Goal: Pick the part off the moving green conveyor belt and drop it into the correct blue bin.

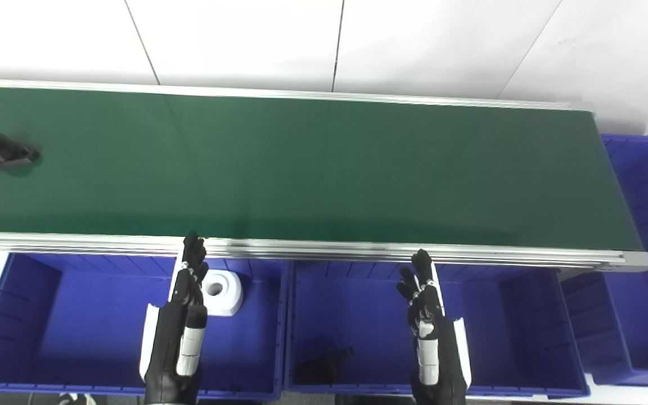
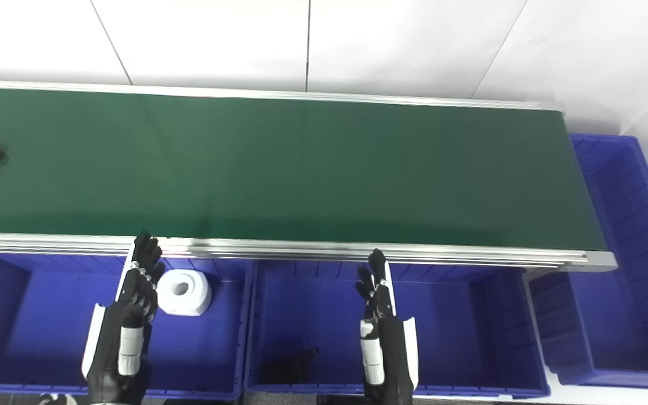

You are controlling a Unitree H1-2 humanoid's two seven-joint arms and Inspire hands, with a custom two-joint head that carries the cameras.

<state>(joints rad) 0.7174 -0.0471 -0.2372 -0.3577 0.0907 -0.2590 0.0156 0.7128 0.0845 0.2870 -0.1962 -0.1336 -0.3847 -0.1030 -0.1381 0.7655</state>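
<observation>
Black part [image 1: 4, 152] far left on unlabelled green belt [image 1: 324, 169]; left hand [image 1: 180, 320] and right hand [image 1: 431, 326] empty, fingers [image 1: 192, 247] spread

The left hand [image 1: 189, 281] and right hand [image 1: 422, 289] look alike: black segmented fingers with small silvery dots at the knuckles, a white-and-grey thumb below them, and black wrists edged by curved white shell panels.
</observation>
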